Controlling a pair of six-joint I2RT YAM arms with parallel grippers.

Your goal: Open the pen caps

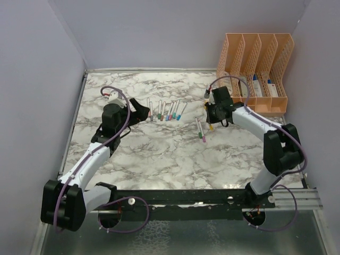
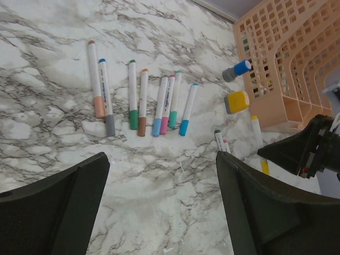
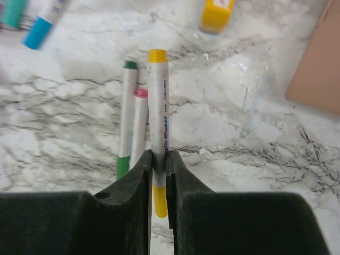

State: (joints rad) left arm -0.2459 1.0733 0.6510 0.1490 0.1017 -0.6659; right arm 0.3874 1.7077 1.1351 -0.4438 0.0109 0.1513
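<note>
Pens (image 1: 162,108), thin and white with small coloured plastic caps (image 1: 169,117), lie in a row on the grey marble table (image 1: 159,154), seen from above

Left wrist view: the left gripper (image 2: 162,159) is wide open near that row

Right wrist view: the right gripper (image 3: 159,159) pinches a white pen with yellow ends (image 3: 158,106)

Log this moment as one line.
right gripper: shut on yellow-capped pen | left gripper: open, near pen row | yellow cap: on

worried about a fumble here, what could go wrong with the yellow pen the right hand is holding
The right hand pinches the yellow pen at one narrow spot, so it may pivot or slip. The green pen and pink pen lie close beside it and could get knocked.
</note>
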